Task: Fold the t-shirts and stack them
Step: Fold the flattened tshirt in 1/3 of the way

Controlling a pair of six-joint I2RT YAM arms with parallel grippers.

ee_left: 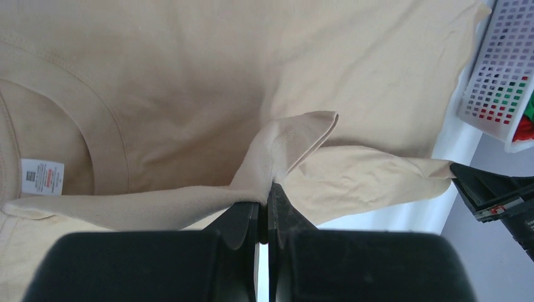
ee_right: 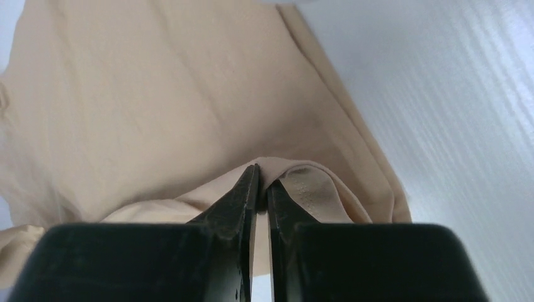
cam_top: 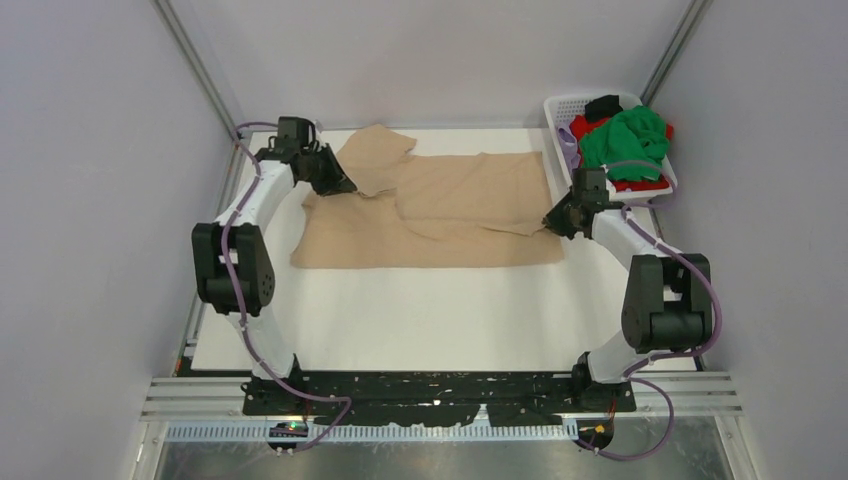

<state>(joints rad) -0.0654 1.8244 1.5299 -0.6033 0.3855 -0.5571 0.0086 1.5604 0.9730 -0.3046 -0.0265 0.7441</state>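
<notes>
A beige t-shirt [cam_top: 440, 215] lies spread on the white table [cam_top: 420, 310] at the back, with its near part folded back over the body. My left gripper [cam_top: 340, 185] is shut on a pinched fold of it [ee_left: 286, 148] near the collar end; the collar and a white label [ee_left: 41, 177] show in the left wrist view. My right gripper [cam_top: 553, 222] is shut on the cloth's hem [ee_right: 308, 185] at the shirt's right end. Green [cam_top: 625, 140], red [cam_top: 640, 183], black [cam_top: 603, 105] and lilac [cam_top: 571, 133] t-shirts lie heaped in the basket.
A white mesh basket [cam_top: 560, 105] stands at the back right corner, also seen in the left wrist view [ee_left: 497, 82]. Grey walls and metal frame posts close in the table on three sides. The arm bases sit at the near edge.
</notes>
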